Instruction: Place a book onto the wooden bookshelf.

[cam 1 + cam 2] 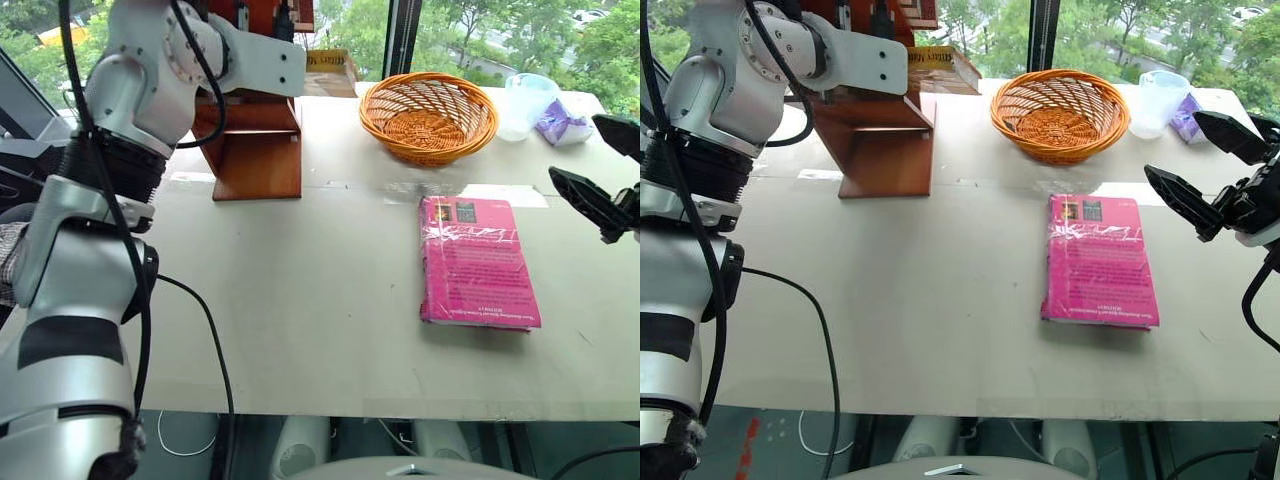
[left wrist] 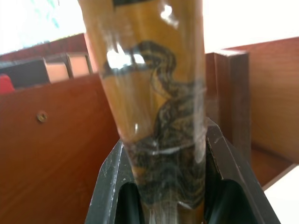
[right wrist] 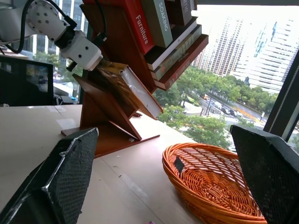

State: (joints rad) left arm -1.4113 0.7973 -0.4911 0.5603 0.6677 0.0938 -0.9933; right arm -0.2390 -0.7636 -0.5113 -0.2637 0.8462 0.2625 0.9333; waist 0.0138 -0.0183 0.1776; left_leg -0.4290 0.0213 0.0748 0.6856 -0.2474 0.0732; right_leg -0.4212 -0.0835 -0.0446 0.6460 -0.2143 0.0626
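The yellow-gold book [image 3: 124,84] sits tilted in the lower bay of the wooden bookshelf [image 1: 255,150], its far end [image 1: 940,65] poking out past the shelf's side. My left gripper [image 2: 166,158] is shut on the book's near end, with one black finger [image 2: 110,177] on either side of the glossy cover. From the right wrist view, that gripper [image 3: 100,63] is at the shelf's slanted side panel. My right gripper [image 1: 1205,165] hovers open over the table's right edge, beyond the pink book, with nothing between its fingers.
A pink book [image 1: 478,262] lies flat on the white table [image 1: 300,300] at the right. Behind it stand a round orange wicker basket [image 1: 428,115], a clear plastic cup [image 1: 525,100] and a purple packet [image 1: 560,122]. Several books [image 3: 159,23] lean on the upper shelf.
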